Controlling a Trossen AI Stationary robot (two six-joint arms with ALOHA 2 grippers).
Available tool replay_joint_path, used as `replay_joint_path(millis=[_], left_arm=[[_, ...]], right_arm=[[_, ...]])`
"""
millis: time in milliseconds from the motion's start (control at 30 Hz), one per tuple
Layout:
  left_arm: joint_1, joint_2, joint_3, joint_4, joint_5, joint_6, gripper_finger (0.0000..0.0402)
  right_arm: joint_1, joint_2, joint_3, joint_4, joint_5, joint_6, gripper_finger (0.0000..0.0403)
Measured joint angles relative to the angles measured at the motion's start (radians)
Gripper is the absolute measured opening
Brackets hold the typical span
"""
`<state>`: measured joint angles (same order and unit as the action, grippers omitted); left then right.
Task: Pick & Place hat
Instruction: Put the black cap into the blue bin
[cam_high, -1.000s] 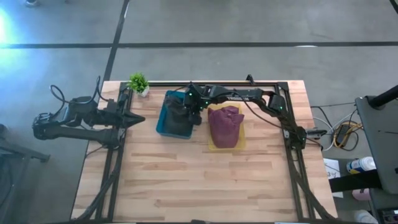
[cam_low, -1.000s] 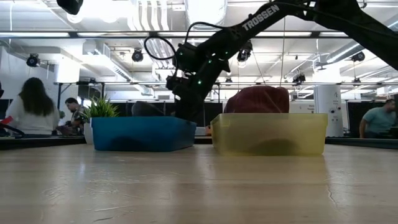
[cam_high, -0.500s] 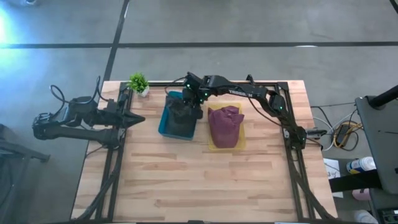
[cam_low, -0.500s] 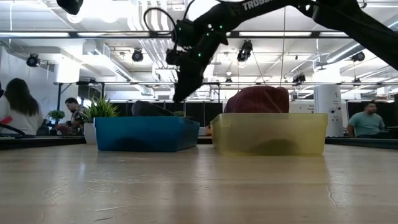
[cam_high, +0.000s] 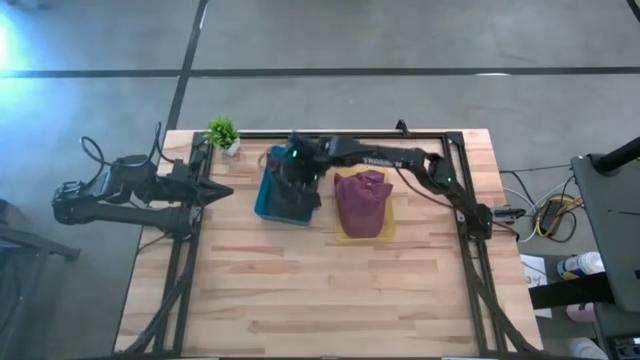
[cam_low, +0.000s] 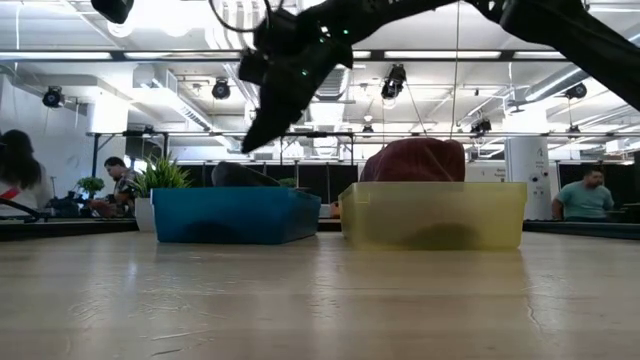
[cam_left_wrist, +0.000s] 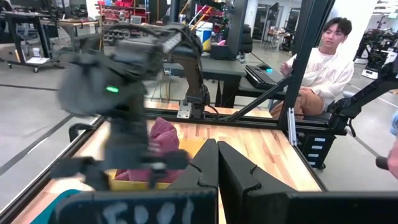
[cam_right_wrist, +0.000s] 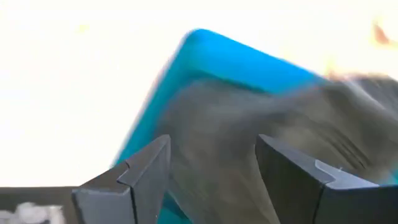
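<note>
A dark grey hat (cam_high: 287, 190) lies in the blue bin (cam_high: 262, 195) at the table's far middle. Its top peeks over the bin's rim in the low view (cam_low: 236, 175). A maroon hat (cam_high: 362, 198) sits in the yellow bin (cam_high: 388, 230) to the blue bin's right. My right gripper (cam_low: 252, 140) hovers open above the blue bin, clear of its rim. In the right wrist view (cam_right_wrist: 211, 165) its fingers stand apart over the grey hat (cam_right_wrist: 249, 130) and touch nothing. My left gripper (cam_high: 224, 190) waits shut at the table's left edge.
A small potted plant (cam_high: 222, 132) stands at the far left, beside the blue bin. A black frame (cam_high: 470, 200) runs around the table's edges. The near half of the wooden table (cam_high: 320, 290) is bare. People sit in the room behind (cam_left_wrist: 314, 68).
My right gripper has risen out of the blue bin and gone toward the table's left, and now hangs above the bin. The grey hat has stayed in the blue bin.
</note>
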<state>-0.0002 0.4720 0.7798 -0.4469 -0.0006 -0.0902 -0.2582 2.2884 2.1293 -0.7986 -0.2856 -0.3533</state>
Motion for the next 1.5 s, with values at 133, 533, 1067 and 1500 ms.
replay_joint_path(millis=[133,533,1067,1500], left_arm=[[0.000,0.000,0.000,0.000,0.000,0.000,0.0000],[0.000,0.000,0.000,0.000,0.000,0.000,0.0000],[0.000,0.000,0.000,0.000,0.000,0.000,0.0000],[0.000,0.000,0.000,0.000,0.000,0.000,0.0000]], right_arm=[[0.052,0.019,-0.002,0.054,0.017,-0.109,0.0224],[0.077,0.169,-0.003,0.147,0.022,0.076,0.0219],[0.043,0.144,-0.002,-0.131,0.020,0.165,0.0219],[0.021,-0.002,-0.007,0.120,0.117,0.327,0.0219]])
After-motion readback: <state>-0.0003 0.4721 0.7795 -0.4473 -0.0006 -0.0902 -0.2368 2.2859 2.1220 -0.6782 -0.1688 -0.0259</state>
